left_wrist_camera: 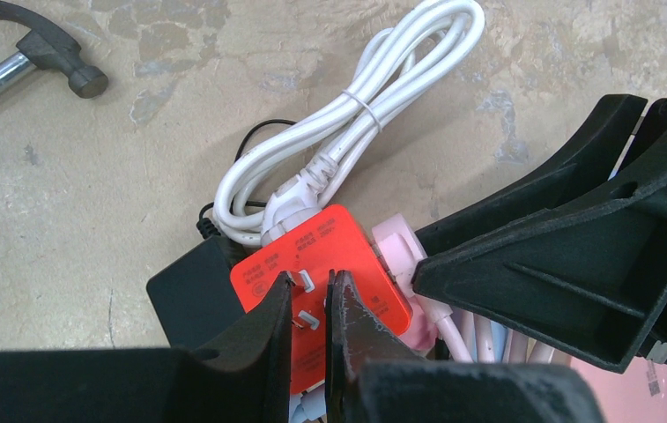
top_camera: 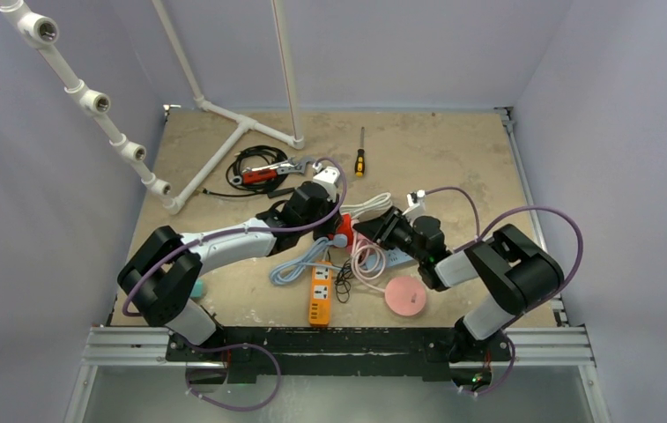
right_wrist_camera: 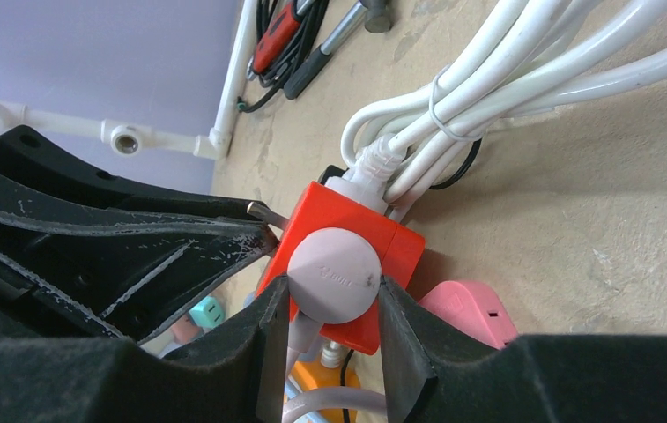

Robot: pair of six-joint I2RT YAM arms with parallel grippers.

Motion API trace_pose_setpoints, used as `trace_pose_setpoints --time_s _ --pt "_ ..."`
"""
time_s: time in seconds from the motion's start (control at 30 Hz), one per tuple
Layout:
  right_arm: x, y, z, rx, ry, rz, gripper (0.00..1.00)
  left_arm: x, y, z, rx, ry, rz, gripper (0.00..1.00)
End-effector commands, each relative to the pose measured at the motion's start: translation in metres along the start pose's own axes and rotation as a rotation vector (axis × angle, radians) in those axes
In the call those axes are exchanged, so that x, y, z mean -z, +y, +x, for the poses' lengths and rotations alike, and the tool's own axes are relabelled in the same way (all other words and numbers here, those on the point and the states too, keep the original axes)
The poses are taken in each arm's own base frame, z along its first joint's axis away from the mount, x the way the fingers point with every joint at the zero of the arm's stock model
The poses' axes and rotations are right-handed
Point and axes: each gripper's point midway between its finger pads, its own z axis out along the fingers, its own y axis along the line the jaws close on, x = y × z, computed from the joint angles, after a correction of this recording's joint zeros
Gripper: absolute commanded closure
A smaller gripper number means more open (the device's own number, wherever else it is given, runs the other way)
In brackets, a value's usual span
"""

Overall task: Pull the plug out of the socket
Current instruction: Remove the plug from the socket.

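Observation:
The socket is a red cube (left_wrist_camera: pixel 329 251) (right_wrist_camera: pixel 347 225) (top_camera: pixel 340 231) held just above the table. My left gripper (left_wrist_camera: pixel 309 304) (top_camera: pixel 322 222) is shut on the metal prongs on the cube's face. The plug is round and pale pink (right_wrist_camera: pixel 333 273) (left_wrist_camera: pixel 397 248) and sits flat against another face of the cube. Its pink cord hangs down from it. My right gripper (right_wrist_camera: pixel 329 295) (top_camera: pixel 374 227) is shut on the plug, one finger on each side. The two grippers face each other across the cube.
A tied white cable bundle (left_wrist_camera: pixel 347 115) (right_wrist_camera: pixel 453 97) plugs into the cube's far side. A black adapter (left_wrist_camera: pixel 188 291), a pink socket block (right_wrist_camera: pixel 470 308), an orange power strip (top_camera: pixel 320 295) and a pink disc (top_camera: pixel 405 295) lie close by. A hammer (left_wrist_camera: pixel 39 57), a screwdriver (top_camera: pixel 359 159) and white pipes (top_camera: pixel 224 132) lie farther back.

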Motion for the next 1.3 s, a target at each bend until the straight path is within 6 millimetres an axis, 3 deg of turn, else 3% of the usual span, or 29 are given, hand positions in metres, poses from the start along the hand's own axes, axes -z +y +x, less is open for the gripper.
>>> trace_pose_setpoints --time_s 0.0,0.73,0.93,1.03,1.2,1.27 --pt "-0.011 0.036 -0.014 0.015 -0.033 -0.140 0.66 -0.002 -0.007 0.020 -0.043 0.053 0.036 1.00" --pt "-0.019 0.043 -0.003 -0.001 0.020 -0.179 0.53 -0.003 -0.011 0.020 -0.044 0.059 0.056 1.00" --pt "-0.022 0.044 -0.002 -0.007 0.024 -0.194 0.54 -0.003 -0.012 0.020 -0.044 0.059 0.060 1.00" --pt "-0.022 0.046 0.000 -0.011 0.031 -0.208 0.62 -0.003 -0.011 0.020 -0.044 0.059 0.056 1.00" --pt "-0.017 0.046 0.002 -0.019 0.028 -0.218 0.98 -0.004 -0.007 0.019 -0.042 0.061 0.029 1.00" --pt "-0.014 0.046 0.002 -0.021 0.023 -0.219 1.00 -0.003 -0.005 0.019 -0.043 0.061 0.015 1.00"
